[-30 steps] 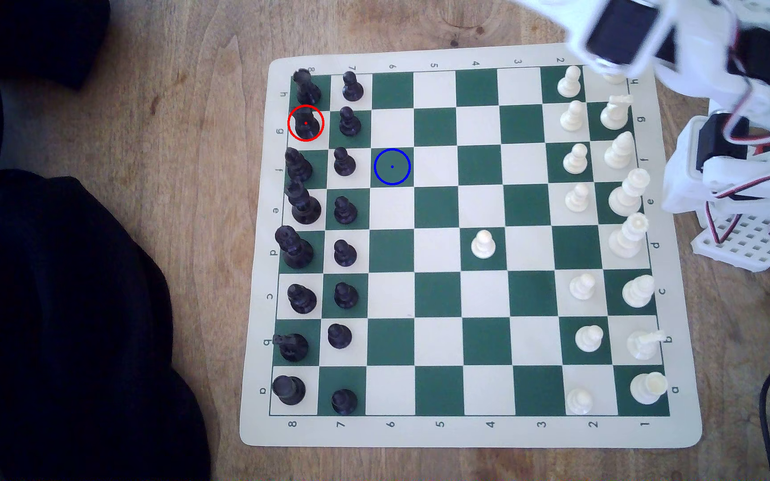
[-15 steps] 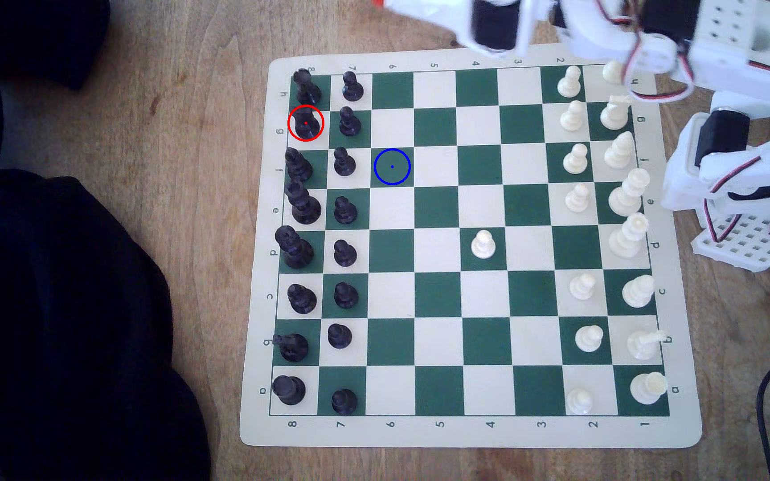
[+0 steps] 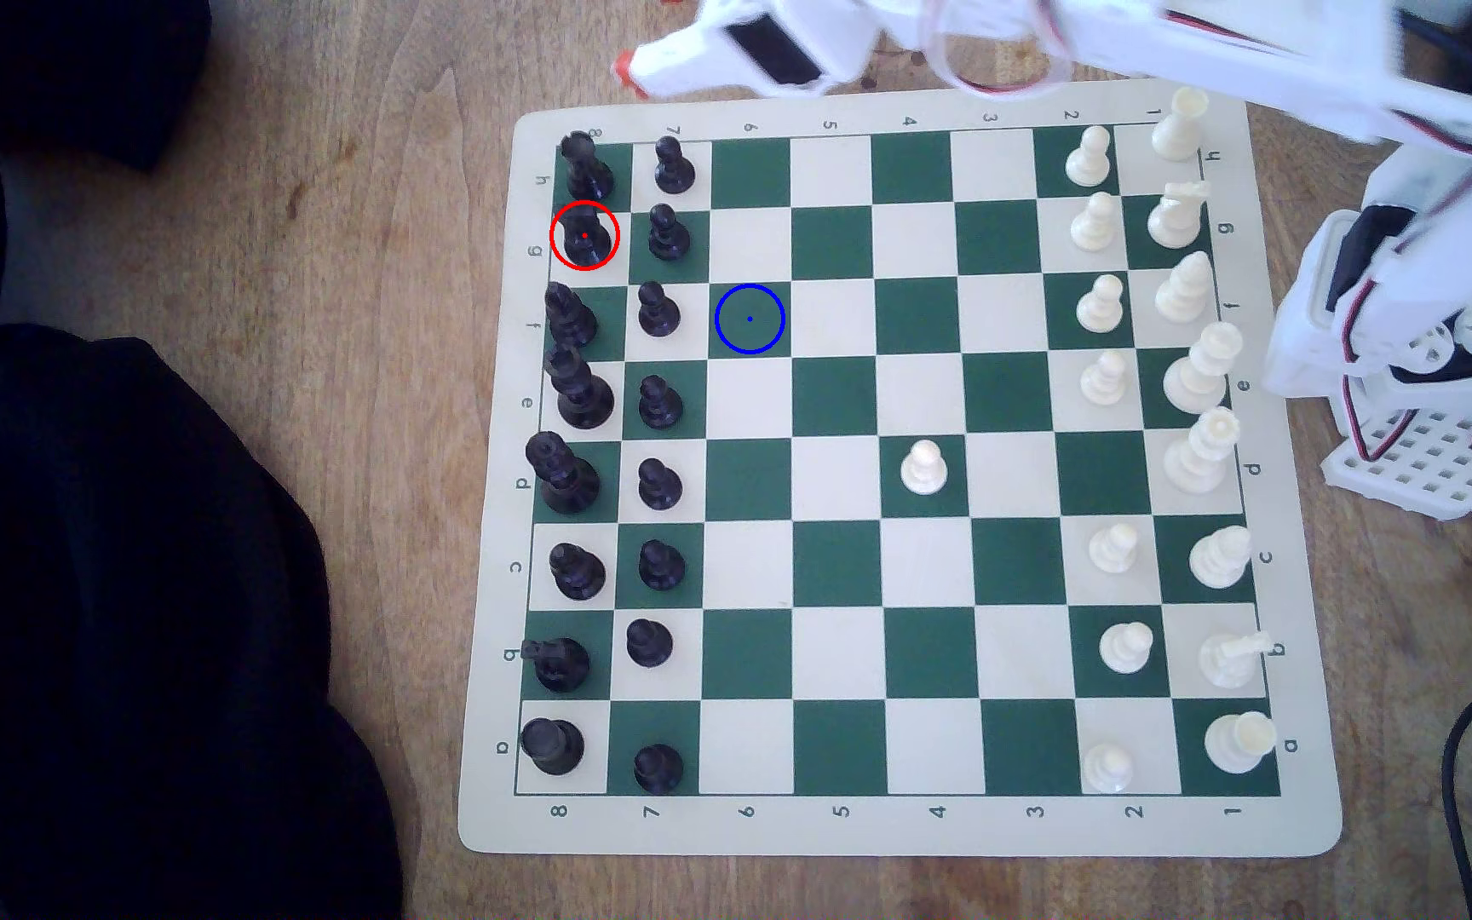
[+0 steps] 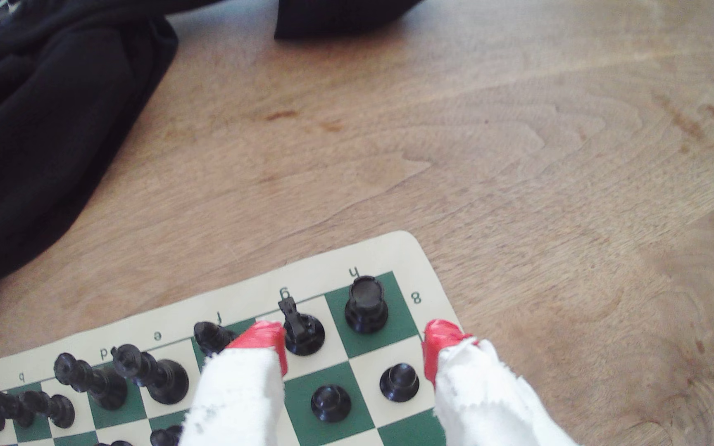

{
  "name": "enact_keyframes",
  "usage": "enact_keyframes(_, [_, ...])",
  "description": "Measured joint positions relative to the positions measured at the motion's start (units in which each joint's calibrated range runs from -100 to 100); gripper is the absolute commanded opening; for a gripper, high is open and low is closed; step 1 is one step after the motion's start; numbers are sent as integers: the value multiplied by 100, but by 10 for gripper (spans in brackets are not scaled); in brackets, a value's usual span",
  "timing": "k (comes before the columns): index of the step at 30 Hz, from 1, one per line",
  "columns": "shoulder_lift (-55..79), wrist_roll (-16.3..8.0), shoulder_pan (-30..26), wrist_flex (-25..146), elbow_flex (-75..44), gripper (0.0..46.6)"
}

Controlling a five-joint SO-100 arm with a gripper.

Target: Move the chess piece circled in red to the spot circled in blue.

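Observation:
The chess piece, a black knight [image 3: 584, 237], stands inside the red ring on the board's column at the exterior view's left, second square from the far edge. In the wrist view the knight [image 4: 299, 328] stands upright beside a black rook [image 4: 366, 304]. The spot [image 3: 749, 318], a dark green square with a blue ring, lies bare two columns to the exterior view's right and one row nearer. My gripper [image 3: 639, 44] hovers over the board's far edge, above and apart from the pieces. Its red-tipped fingers [image 4: 261, 339] are spread wide, so the gripper [image 4: 353, 339] is open and holds nothing.
Black pawns [image 3: 669, 234] fill the column beside the knight, and other black pieces stand on both sides of it. White pieces [image 3: 1095, 221] line the exterior view's right, with one pawn [image 3: 924, 467] advanced. Dark cloth [image 3: 139, 575] lies left of the board [image 3: 892, 827]. The arm's base [image 3: 1423, 398] is at the right.
The arm has swung toward the exterior view's left along the board's far edge, bringing the gripper near the black pieces. No piece has moved.

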Motion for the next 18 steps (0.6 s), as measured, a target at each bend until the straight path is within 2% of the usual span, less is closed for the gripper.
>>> enact_keyframes(5, [1265,-117,-74,1179,-1907,173])
enact_keyframes(11, [1961,-132,-288,1378,-2567,171])
enact_keyframes(18, [3117,0,-273,1386,-3606,166])
